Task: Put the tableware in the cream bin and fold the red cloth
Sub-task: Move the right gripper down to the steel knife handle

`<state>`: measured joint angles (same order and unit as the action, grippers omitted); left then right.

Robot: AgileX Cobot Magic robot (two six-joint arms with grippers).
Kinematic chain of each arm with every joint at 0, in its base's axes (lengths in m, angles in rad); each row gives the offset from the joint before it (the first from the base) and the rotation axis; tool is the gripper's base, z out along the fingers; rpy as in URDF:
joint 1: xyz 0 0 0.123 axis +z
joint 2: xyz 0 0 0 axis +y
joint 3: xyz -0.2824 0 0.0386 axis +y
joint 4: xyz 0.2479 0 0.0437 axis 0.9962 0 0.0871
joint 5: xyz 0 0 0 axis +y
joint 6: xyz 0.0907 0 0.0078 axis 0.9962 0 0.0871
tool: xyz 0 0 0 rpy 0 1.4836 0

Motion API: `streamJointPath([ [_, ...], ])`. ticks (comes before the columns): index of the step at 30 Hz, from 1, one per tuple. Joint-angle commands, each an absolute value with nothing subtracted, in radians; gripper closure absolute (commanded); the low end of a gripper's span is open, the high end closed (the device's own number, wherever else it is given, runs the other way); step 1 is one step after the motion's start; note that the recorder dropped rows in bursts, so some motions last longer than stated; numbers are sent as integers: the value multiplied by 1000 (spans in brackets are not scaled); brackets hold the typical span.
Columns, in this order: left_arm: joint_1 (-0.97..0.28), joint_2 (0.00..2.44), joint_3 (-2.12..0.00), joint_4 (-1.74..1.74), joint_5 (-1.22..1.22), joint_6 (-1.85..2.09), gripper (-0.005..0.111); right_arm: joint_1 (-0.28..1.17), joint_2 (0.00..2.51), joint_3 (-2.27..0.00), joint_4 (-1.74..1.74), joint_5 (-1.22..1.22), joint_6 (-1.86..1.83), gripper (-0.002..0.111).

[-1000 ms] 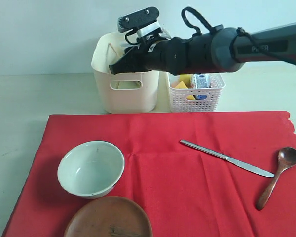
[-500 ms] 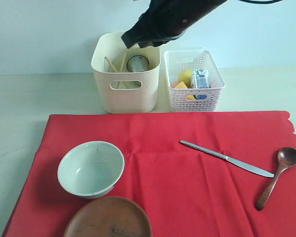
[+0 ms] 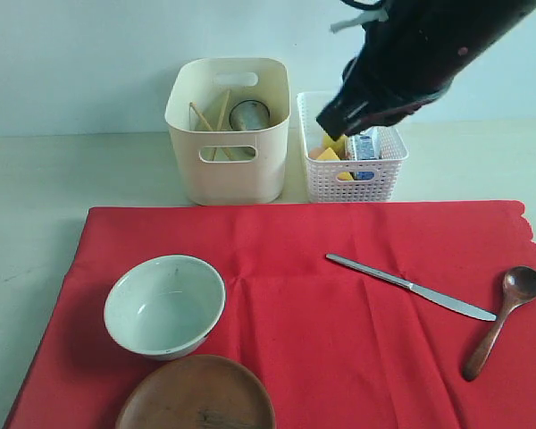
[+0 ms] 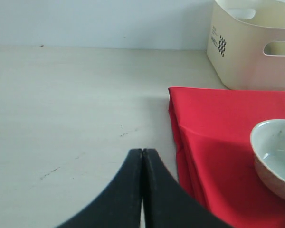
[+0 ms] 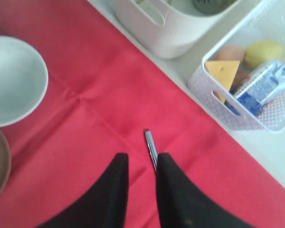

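Observation:
The red cloth (image 3: 322,295) lies flat on the table. On it rest the pale bowl (image 3: 165,304), the brown wooden plate (image 3: 196,398), the silver knife (image 3: 411,286) and the wooden spoon (image 3: 505,317). The cream bin (image 3: 228,165) holds the steel cup (image 3: 248,114) and the chopsticks (image 3: 216,121). My right gripper (image 3: 326,121) hangs high over the white basket, open and empty; in its wrist view, the gripper (image 5: 141,156) looks down on the knife (image 5: 151,145) and bowl (image 5: 14,80). My left gripper (image 4: 142,151) is shut over bare table beside the cloth (image 4: 218,133).
A white perforated basket (image 3: 375,174) next to the cream bin holds a lemon, cheese and a blue milk carton (image 3: 364,145). The basket (image 5: 213,95) also shows in the right wrist view. Bare table runs left of the cloth and behind it.
My right arm has risen out of the cream bin and swung right, now above the white basket. The steel cup stays in the bin. The left gripper has not moved.

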<state>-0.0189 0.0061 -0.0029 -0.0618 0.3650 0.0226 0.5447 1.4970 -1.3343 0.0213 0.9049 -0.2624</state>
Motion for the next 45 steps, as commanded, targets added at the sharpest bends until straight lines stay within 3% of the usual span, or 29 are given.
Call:
streamJointPath([
  [1, -24, 0, 0, -61, 352, 22, 107, 544, 1451, -1219, -55, 904, -256, 87],
  [11, -24, 0, 0, -61, 352, 22, 107, 544, 1459, -1064, -320, 813, -124, 87],
  [29, -24, 0, 0, -61, 352, 22, 107, 405, 1721, -1068, -222, 753, -178, 87],
  [45, -24, 0, 0, -61, 352, 22, 107, 384, 2006, -1240, -58, 799, -338, 87],
])
